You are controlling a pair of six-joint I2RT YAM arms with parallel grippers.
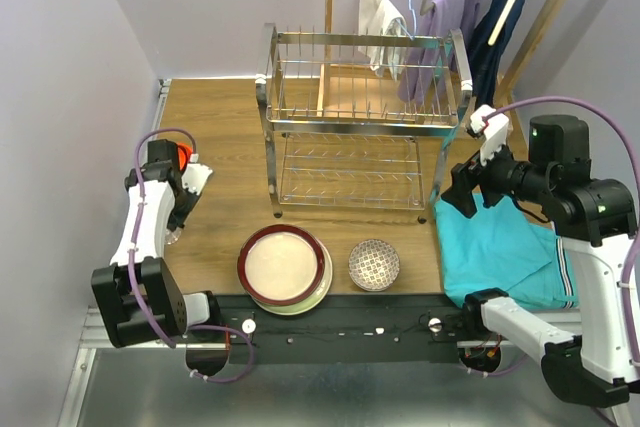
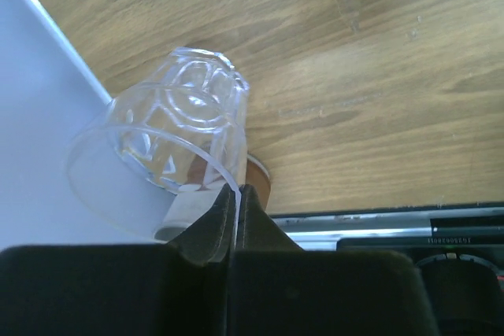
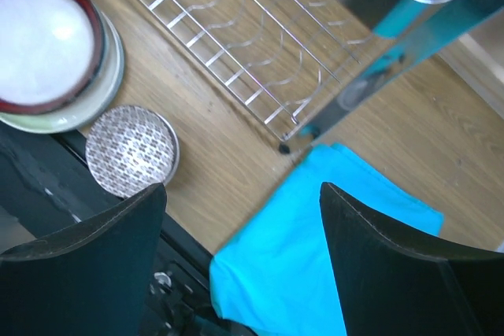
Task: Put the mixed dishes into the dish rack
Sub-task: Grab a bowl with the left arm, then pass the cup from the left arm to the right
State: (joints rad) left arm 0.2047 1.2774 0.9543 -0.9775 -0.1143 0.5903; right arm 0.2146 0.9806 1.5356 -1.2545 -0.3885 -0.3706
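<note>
My left gripper [image 2: 237, 190] is shut on the rim of the clear glass [image 2: 177, 127], which is upright near the table's left edge; in the top view the gripper [image 1: 176, 219] is at the far left. A dark-red-rimmed cream plate [image 1: 282, 263] lies on a pale green plate [image 1: 318, 292] at the front centre. A patterned bowl [image 1: 374, 264] sits right of them. The chrome dish rack [image 1: 365, 117] stands at the back centre. My right gripper [image 3: 242, 190] is open and empty above a teal cloth [image 3: 315, 257], right of the rack [image 3: 252, 45].
A beige-brown object [image 2: 258, 182] is partly hidden behind the glass. Something orange [image 1: 180, 154] shows behind the left arm. The teal cloth [image 1: 500, 252] lies at the right. A wooden hanger stand with clothes [image 1: 440, 7] stands behind the rack. A wall [image 1: 60, 97] borders the left.
</note>
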